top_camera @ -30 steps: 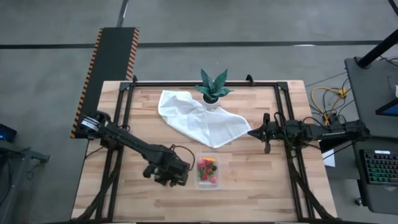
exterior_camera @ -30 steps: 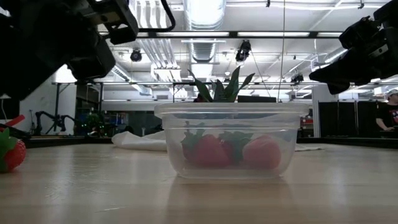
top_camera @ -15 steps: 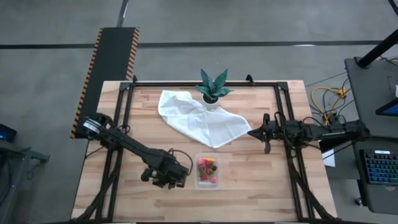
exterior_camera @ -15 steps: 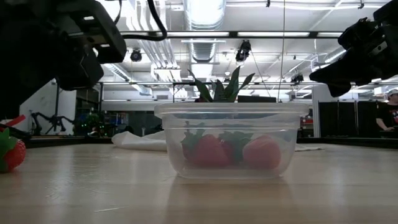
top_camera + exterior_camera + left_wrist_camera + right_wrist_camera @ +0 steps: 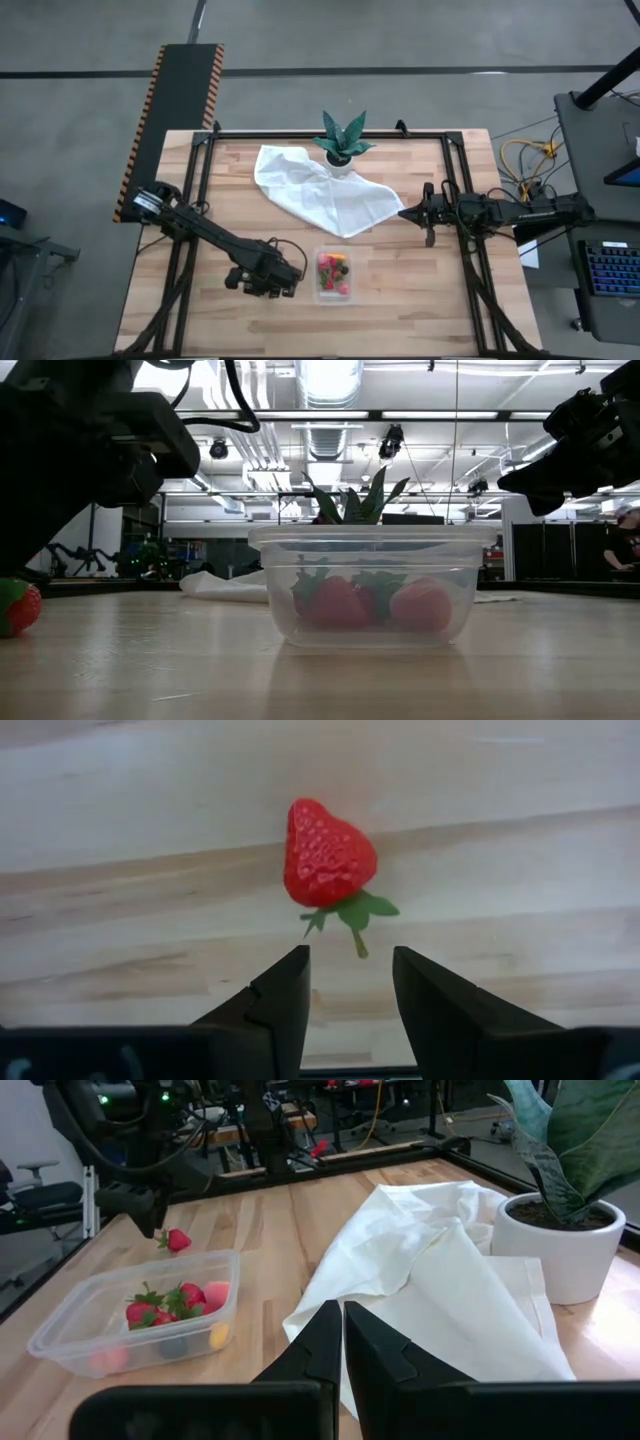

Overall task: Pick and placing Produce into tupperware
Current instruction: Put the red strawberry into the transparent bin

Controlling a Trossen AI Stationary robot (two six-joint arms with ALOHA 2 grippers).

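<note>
A clear tupperware (image 5: 334,275) sits near the table's front edge and holds several produce pieces, among them red strawberries (image 5: 340,603). One loose red strawberry (image 5: 328,855) with a green stem lies on its side on the wood, left of the tupperware (image 5: 140,1310). My left gripper (image 5: 350,995) hangs open just above that strawberry (image 5: 177,1239), pointing steeply down, fingers apart and touching nothing. My right gripper (image 5: 342,1340) waits shut at the table's right side (image 5: 405,212), pointing level.
A crumpled white cloth (image 5: 320,195) lies at the middle back, and a green spiky plant in a white pot (image 5: 342,145) stands at its far edge. Black frame rails (image 5: 200,180) run along the table's sides. Bare wood lies around the tupperware.
My left gripper has rolled about its wrist and sunk a little over the loose strawberry, still open. The strawberry and the tupperware have stayed where they were.
</note>
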